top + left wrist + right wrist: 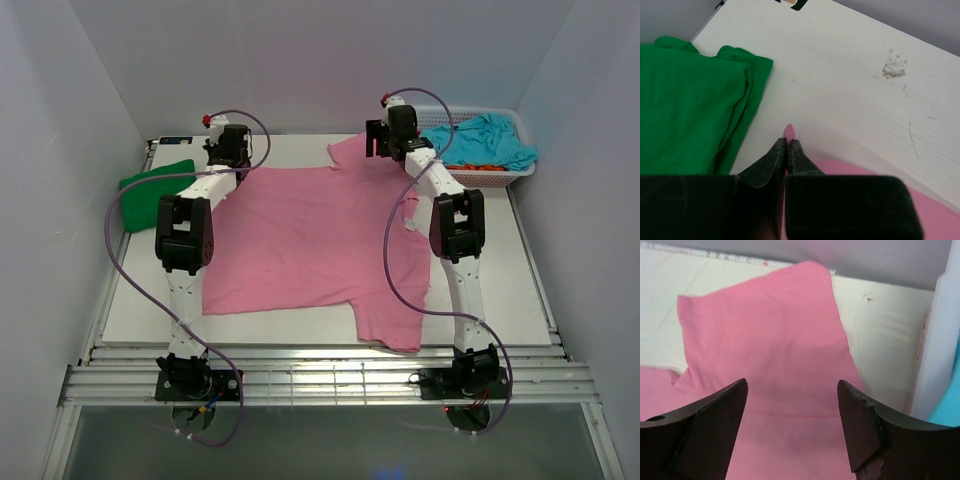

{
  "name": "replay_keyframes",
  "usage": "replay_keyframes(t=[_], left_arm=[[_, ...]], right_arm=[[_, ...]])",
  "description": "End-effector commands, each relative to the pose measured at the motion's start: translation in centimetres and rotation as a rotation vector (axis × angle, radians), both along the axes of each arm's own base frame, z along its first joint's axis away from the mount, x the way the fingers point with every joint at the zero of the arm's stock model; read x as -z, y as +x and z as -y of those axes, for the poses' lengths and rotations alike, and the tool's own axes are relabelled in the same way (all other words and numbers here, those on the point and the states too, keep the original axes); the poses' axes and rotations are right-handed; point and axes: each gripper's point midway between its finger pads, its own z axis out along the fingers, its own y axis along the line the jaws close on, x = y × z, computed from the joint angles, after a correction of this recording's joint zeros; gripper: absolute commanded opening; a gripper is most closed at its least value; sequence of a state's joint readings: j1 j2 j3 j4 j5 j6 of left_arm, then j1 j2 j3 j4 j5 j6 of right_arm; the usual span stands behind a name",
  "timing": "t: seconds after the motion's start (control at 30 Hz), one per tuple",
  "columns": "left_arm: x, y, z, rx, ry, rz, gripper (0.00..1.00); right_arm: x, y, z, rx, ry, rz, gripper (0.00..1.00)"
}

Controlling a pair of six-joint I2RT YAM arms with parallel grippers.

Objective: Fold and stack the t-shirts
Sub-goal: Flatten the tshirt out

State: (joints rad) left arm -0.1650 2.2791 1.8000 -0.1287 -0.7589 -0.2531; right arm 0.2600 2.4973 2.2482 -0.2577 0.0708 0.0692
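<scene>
Currently, left gripper [787, 142]: pinching pink t-shirt [300, 240] near the table [520, 285] far edge
right gripper [791, 386]: spread wide above its sleeve

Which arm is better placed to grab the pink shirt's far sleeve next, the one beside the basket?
Right. The right gripper is open and hangs directly over that sleeve of the pink t-shirt, while the left gripper is pinched shut on the shirt's other far corner.
</scene>
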Motion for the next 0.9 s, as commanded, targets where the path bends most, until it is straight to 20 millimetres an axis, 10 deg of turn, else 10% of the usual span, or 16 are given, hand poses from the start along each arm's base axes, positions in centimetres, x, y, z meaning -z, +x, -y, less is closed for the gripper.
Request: replay_keyframes(t=[0.0, 0.4, 0.87], left_arm=[[-5.4, 0.0, 0.1, 0.005, -0.031, 0.099, 0.13], [-5.1, -0.5, 0.4, 0.019, -0.050, 0.087, 0.13], [-5.4, -1.1, 0.7, 0.031, -0.070, 0.088, 0.13]], right_arm=[[-1.2, 3.2, 1.6, 0.039, 0.059, 0.108, 0.79], [3.6, 3.9, 3.2, 0.098, 0.103, 0.041, 0.82], [3.7, 3.5, 8.0, 0.241, -0.125, 0.054, 0.84]])
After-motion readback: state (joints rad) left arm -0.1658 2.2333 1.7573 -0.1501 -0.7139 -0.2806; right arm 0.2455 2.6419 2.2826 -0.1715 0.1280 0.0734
